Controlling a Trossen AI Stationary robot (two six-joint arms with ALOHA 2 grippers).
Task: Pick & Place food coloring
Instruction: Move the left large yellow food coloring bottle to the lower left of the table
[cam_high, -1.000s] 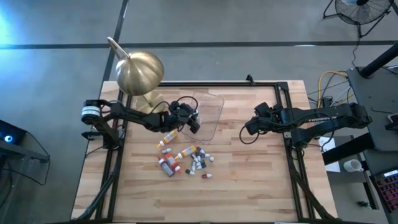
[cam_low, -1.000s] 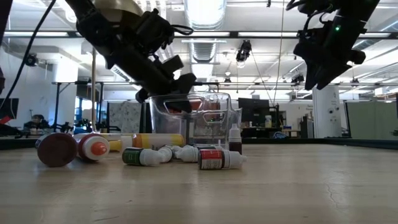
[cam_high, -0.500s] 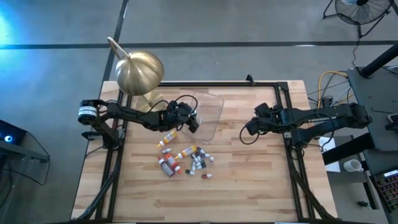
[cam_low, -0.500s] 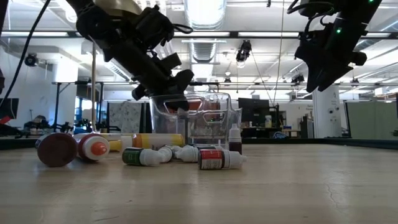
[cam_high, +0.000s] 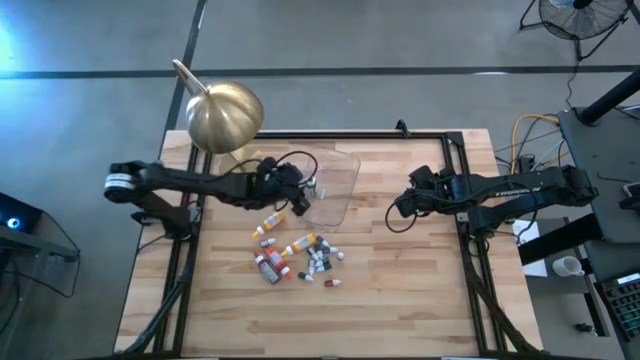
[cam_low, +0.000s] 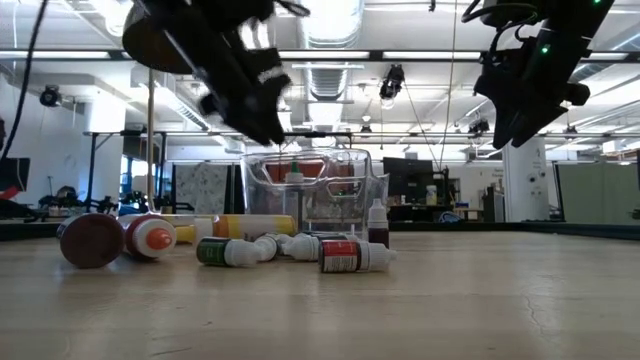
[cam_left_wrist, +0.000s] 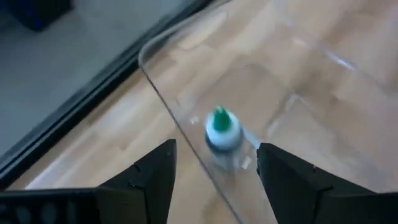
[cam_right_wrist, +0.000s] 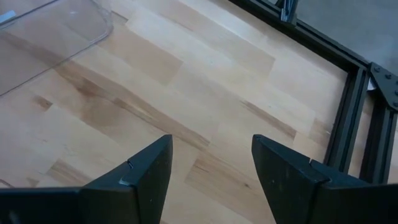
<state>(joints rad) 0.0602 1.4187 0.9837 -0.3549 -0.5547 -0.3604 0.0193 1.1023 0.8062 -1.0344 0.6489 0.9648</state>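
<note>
Left wrist view: we are holding the left gripper (cam_left_wrist: 214, 171) released over the tub (cam_left_wrist: 186, 130), a green-capped bottle (cam_left_wrist: 221, 127) inside. Remaining bottles (cam_high: 300, 258) are lying mid-table. The right gripper (cam_high: 400, 207) is waiting open, right side.

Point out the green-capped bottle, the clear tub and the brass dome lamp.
green-capped bottle (cam_left_wrist: 221, 127), left wrist view, on its cap and neck.
clear tub (cam_high: 338, 188), high view, on its floor.
brass dome lamp (cam_high: 226, 116), high view, on the dome's top.
</note>
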